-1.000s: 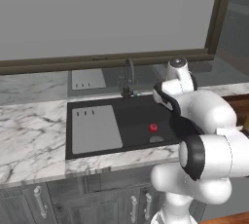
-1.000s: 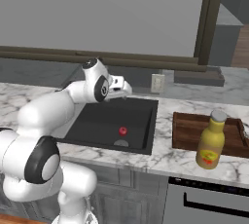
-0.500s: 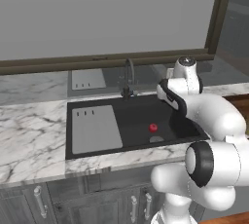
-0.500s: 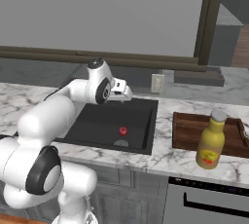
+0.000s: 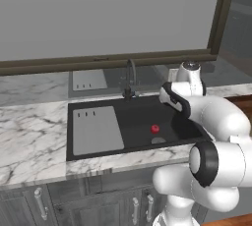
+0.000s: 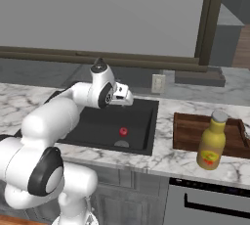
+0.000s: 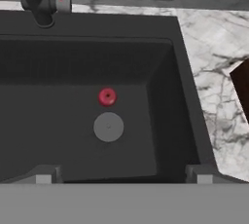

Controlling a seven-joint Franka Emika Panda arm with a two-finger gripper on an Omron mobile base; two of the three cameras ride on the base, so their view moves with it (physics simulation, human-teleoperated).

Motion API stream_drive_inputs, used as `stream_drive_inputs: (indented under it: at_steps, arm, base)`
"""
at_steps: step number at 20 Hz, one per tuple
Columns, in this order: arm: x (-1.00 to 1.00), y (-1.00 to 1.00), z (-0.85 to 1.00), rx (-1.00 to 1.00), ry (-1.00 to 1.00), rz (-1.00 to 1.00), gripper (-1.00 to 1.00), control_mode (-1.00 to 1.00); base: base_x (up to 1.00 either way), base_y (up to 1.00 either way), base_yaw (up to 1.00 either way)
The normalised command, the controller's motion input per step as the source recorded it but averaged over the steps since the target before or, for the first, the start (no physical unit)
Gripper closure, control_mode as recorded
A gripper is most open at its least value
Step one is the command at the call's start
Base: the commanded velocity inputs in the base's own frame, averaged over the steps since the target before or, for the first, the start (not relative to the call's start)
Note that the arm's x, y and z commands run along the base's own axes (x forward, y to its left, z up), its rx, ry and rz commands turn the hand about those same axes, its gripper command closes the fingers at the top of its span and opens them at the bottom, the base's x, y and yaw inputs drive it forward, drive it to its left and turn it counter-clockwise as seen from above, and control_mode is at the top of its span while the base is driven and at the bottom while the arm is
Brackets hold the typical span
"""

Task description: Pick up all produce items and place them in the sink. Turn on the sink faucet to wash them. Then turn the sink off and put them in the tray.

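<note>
Claw (image 6: pixel 128 97) seen spread wide, empty, hovering above sink (image 5: pixel 142 103) rear right part. Red fruit (image 7: pixel 107 97) found on basin floor, just at 12 o'clock of round drain (image 7: pixel 108 126). Faucet (image 5: pixel 130 78) seen behind basin. Tray (image 6: pixel 188 130) located on marble surface (image 6: pixel 166 156), with yellow bottle (image 6: pixel 211 141) at front.

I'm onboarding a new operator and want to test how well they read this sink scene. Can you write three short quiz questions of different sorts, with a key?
1. True or false: the red fruit lies in the sink, beside the round drain.
2. Multiple choice: the yellow bottle stands A) in the sink, B) on the counter in front of the wooden tray, C) on the grey panel.
3. Fill in: the gripper hangs over the sink with its jaws ____.

Key: 1 true; 2 B; 3 open.
</note>
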Motion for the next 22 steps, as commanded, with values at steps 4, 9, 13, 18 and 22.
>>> stream_drive_inputs:
  at_steps: [4,9,13,18,22]
  arm:
    - [0.00,0.01,-0.13,0.01,0.00,0.00,-1.00,-1.00]
    - [0.06,0.09,-0.15,0.04,0.01,0.00,-1.00,-1.00]
    - [0.13,0.10,-0.24,0.02,0.00,0.00,-1.00,-1.00]
    - [0.28,0.06,-0.31,0.00,0.05,0.00,-1.00,-1.00]
    - [0.39,0.03,-0.26,0.00,0.08,0.00,-1.00,-1.00]
  base:
    - [0.00,0.00,0.00]
    - [0.00,0.00,0.00]
    - [0.00,0.00,0.00]
    - [0.00,0.00,0.00]
    - [0.00,0.00,0.00]
